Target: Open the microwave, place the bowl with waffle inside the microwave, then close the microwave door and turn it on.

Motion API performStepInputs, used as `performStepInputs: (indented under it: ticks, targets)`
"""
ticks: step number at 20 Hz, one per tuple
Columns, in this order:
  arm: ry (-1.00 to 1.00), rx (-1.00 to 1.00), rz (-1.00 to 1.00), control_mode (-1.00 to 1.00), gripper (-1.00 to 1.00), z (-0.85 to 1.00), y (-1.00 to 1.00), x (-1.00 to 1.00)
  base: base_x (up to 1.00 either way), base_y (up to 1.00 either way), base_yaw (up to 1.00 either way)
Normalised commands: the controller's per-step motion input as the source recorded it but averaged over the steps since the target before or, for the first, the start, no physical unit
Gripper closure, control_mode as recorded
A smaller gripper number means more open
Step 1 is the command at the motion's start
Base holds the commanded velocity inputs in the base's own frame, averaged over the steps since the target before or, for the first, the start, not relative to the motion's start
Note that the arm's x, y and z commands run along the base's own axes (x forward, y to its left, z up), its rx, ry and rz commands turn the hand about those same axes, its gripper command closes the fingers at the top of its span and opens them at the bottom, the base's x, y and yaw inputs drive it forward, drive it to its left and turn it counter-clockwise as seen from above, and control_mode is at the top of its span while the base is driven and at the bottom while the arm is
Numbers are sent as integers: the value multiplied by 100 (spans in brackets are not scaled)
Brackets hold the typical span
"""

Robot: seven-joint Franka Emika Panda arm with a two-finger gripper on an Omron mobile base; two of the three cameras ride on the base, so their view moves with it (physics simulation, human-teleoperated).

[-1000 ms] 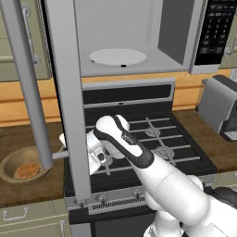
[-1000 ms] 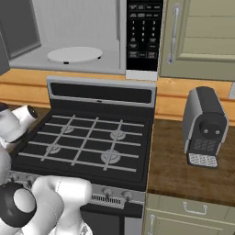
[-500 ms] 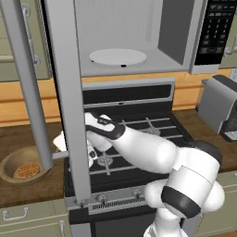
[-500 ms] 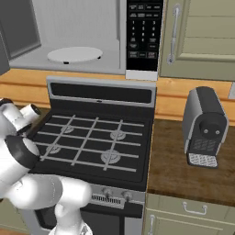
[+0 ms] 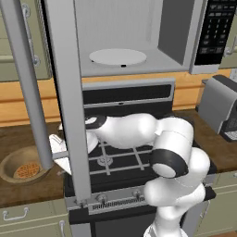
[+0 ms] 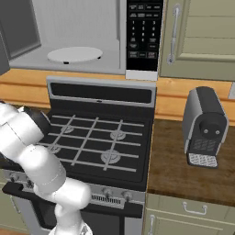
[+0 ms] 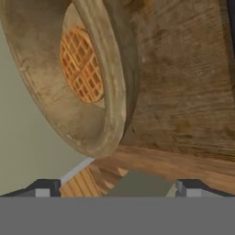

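Kitchen-wise, the brown wooden surface (image 5: 28,192) left of the black stove (image 5: 120,159) carries the shallow wooden bowl (image 5: 21,165) with the orange grid waffle (image 5: 27,170). Fingers (image 7: 117,186) are spread wide, lined up toward its rim for grabbing. Farther back, the silver microwave (image 5: 139,37) is already opened.

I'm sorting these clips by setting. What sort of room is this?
A rendered home kitchen, most likely: a black gas stove sits below an open microwave, with a coffee machine on a wooden counter and beige cabinets.
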Motion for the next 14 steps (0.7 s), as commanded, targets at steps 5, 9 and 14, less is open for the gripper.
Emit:
performStepInputs:
  ticks: [5,9,14]
  targets:
    - [0,-5,0,-100,-100,-38,21,27,0,0,0]
    - [0,-5,0,-100,-100,-35,11,23,0,0,0]
    - [-1,-5,0,-100,-100,-23,8,27,0,0,0]
